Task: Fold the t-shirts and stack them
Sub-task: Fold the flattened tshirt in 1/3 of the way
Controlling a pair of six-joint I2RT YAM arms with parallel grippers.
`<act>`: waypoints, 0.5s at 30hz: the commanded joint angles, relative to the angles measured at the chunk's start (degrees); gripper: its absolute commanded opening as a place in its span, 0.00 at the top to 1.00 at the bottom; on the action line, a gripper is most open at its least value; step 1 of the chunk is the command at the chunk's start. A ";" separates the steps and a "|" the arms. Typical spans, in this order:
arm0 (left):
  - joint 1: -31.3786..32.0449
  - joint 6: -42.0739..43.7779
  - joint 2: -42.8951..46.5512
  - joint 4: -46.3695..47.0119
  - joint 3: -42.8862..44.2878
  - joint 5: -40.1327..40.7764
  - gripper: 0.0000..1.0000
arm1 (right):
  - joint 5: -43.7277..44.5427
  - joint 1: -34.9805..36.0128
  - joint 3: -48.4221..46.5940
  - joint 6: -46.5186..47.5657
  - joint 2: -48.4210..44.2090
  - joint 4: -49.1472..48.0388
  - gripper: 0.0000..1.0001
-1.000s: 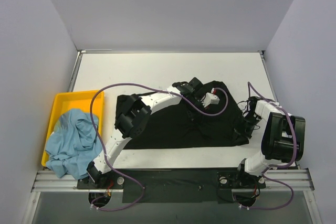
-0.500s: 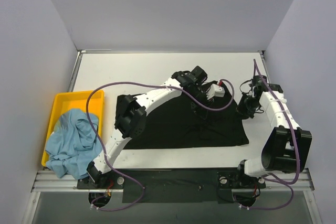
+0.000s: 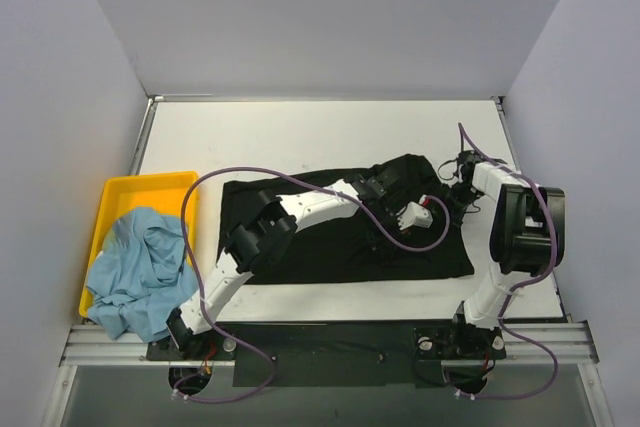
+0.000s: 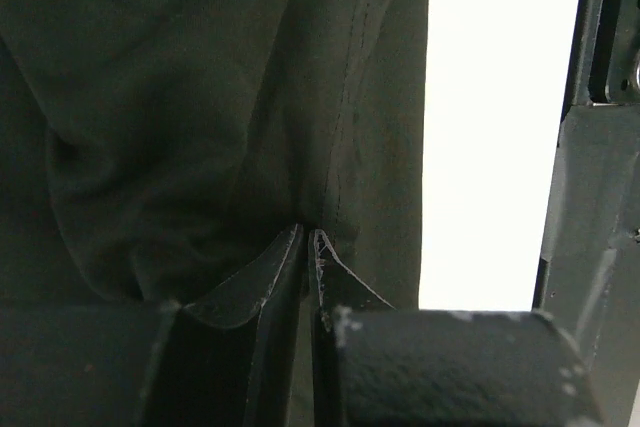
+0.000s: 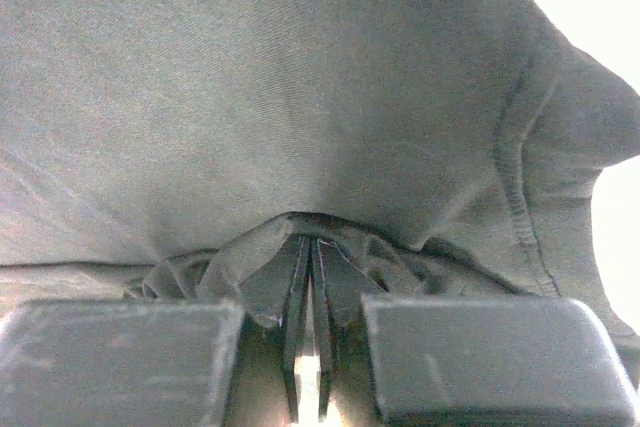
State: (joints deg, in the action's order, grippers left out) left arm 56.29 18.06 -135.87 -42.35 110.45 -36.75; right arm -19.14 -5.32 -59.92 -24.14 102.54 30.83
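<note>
Lying across the middle of the white counter (image 3: 300,137), the black t-shirt (image 3: 330,247) is spread wide and mostly flat. Its near edge runs straight, and its far right corner is gathered into a raised, rumpled fold. The left end effector (image 4: 308,239) is pressed together on a pinch of this cloth beside a stitched seam, close to the shirt's edge where the bare counter shows. The right end effector (image 5: 310,242) is likewise clamped on the black t-shirt, the fabric puckering around its tips, with a sewn hem curving off to one side. Both grips sit at the shirt's right half. Well apart to the left, the light blue t-shirt (image 3: 140,272) lies crumpled in the yellow plastic tray (image 3: 150,187), spilling over its near edge.
</note>
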 commanded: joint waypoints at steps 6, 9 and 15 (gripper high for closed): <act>0.13 4.52 2.19 -2.12 -4.81 -1.47 0.81 | 7.10 -3.20 -3.09 -0.82 3.27 0.02 1.00; -0.30 4.96 2.45 -4.14 -2.44 -2.62 0.78 | 6.57 -3.20 -3.89 -0.38 3.98 0.37 1.00; -2.85 3.83 2.72 -9.67 9.59 -9.12 0.56 | 5.52 -3.29 -8.62 1.55 2.84 2.57 1.00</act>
State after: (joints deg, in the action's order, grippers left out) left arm 55.66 21.85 -134.58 -46.19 111.22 -39.88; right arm -17.58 -7.88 -64.23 -24.69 105.54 32.71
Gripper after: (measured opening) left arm 0.386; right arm 0.001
